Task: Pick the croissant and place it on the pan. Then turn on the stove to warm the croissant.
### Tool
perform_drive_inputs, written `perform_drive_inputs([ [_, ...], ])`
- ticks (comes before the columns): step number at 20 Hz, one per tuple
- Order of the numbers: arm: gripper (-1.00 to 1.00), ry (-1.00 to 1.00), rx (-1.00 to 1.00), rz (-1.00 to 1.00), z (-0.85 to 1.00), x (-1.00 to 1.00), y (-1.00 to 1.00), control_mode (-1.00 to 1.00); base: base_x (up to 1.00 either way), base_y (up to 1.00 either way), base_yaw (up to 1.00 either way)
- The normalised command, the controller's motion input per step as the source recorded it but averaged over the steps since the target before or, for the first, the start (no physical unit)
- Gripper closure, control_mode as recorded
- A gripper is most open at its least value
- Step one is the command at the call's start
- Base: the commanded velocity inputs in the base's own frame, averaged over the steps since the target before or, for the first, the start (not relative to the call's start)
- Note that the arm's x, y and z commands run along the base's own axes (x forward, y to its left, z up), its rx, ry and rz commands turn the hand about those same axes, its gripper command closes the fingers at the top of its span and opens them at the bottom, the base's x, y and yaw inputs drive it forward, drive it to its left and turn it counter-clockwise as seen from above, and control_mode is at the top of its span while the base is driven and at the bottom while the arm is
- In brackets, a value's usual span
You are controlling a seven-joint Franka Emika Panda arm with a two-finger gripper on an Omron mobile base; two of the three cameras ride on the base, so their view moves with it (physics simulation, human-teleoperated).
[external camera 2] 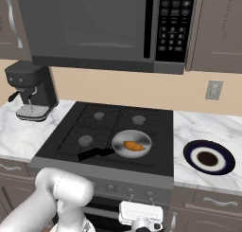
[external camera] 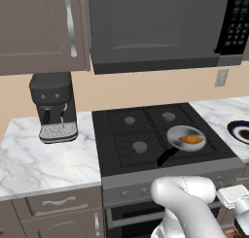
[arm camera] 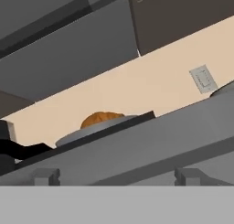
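On the stove (external camera 2: 101, 127), croissant (external camera 2: 133, 145) already resting in the pan (external camera 2: 131, 144); gripper (external camera 2: 141, 220) low before the knob panel (external camera 2: 127, 184), jaws spread wide and empty, burner not yet lit.

You see the end effector (external camera: 241, 217) cut off by the right and bottom edges of the left base view; in the right base view (external camera 2: 142, 225) its fingertips show above the white hand, standing apart. In the hand view, the pan (arm camera: 96, 130) rim hides the lower part of the croissant (arm camera: 101, 118). The plate (external camera: 240, 131) is cut by the left base view's right edge. The stove (external camera 2: 71, 141) knobs are too small to read.
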Motion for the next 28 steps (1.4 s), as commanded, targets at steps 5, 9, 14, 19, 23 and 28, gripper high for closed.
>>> perform_drive_inputs([
  [5, -1.00, 0.00, 0.00, 0.00, -0.09, 0.00, -0.22, -1.00, 0.00, 0.00, 0.00],
  [9, -1.00, 0.00, 0.00, 0.00, -0.12, 0.01, -0.24, -1.00, 0.00, 0.00, 0.00],
  [14, -1.00, 0.00, 0.00, 0.00, -0.19, 0.03, -0.08, -1.00, 0.00, 0.00, 0.00],
  [19, -1.00, 0.00, 0.00, 0.00, -0.15, 0.11, 0.00, -1.00, 0.00, 0.00, 0.00],
  [23, -1.00, 0.00, 0.00, 0.00, -0.03, 0.14, 0.00, -1.00, 0.00, 0.00, 0.00],
  [28, -1.00, 0.00, 0.00, -0.01, -0.01, 0.10, 0.00, -1.00, 0.00, 0.00, 0.00],
])
